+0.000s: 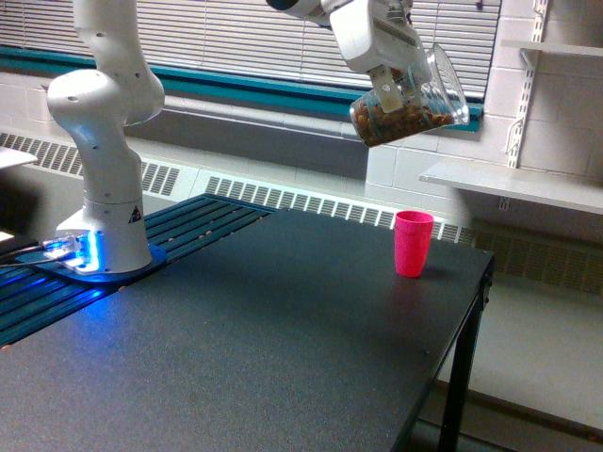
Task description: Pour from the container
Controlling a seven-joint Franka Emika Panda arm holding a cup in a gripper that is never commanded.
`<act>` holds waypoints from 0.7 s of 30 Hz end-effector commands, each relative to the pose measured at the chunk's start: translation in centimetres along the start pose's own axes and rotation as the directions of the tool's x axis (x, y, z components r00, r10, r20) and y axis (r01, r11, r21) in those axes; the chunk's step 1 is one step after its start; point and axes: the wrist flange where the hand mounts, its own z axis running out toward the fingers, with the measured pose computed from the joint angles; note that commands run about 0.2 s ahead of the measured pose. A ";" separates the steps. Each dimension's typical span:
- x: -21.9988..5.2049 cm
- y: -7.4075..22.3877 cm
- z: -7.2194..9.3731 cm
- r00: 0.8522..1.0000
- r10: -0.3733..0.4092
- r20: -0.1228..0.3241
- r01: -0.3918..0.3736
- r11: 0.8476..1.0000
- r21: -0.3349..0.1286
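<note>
Black, matte tabletop is occupying the foreground nearest the camera, with nothing spilled showing on it. White Franka arm is standing on its blue-lit base toward the exterior view's left of the opaque pink plastic cup, which is sitting upright near the table's far edge. White gripper is clamping the clear, wide-mouthed plastic container from above, its fingers closed against the container's wall. Container is hanging well above the pink cup and slightly toward the exterior view's left of it, tilted with its mouth toward the exterior view's right. Brown granular contents are resting in its lower side. No stream is showing. Judgement: tilting is under way, pouring is not yet begun; whether the pink cup holds anything cannot be told.
</note>
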 end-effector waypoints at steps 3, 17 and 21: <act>-4.5 -3.0 -3.0 0.992 0.100 -0.073 -0.092 0.991 0.097; -15.4 -4.0 -1.3 0.992 -0.117 -0.039 0.119 0.990 0.068; -17.7 -5.4 -0.4 0.985 -0.170 -0.004 0.170 0.983 0.063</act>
